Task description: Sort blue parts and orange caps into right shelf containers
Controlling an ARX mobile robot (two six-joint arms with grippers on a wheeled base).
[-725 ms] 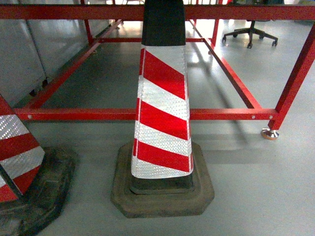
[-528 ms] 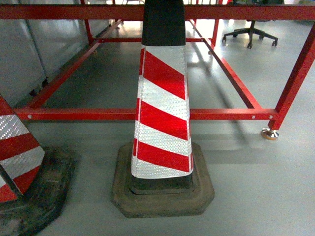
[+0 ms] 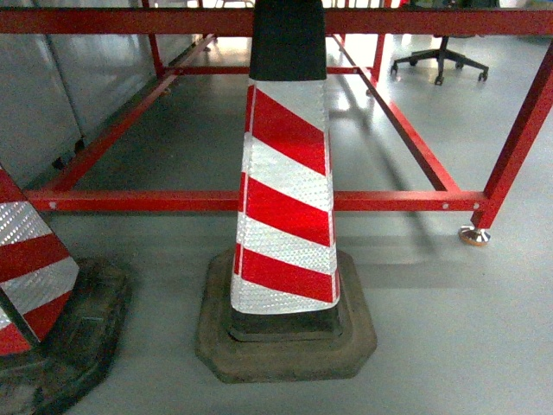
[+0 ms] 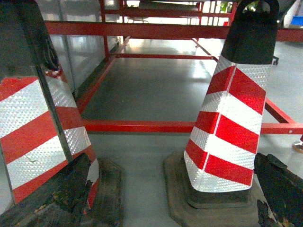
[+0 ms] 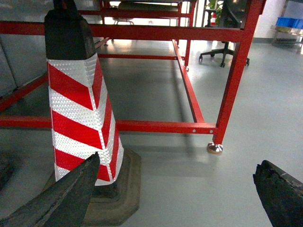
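traffic cone (image 3: pixel 287 199) has diagonal red and white reflective stripes, black top, dark grey base. red metal frame (image 3: pixel 259 201) just behind it, glossy grey floor (image 3: pixel 449 328).

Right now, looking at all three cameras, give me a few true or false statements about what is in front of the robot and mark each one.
1. A red and white striped cone stands directly ahead on the floor. True.
2. The cone lies tipped on its side. False: it stands upright on its dark base.
3. A second striped cone stands to the left. True.
4. The right gripper holds an orange cap. False: nothing lies between its fingers.
5. The frame behind the cones is blue. False: it is red.
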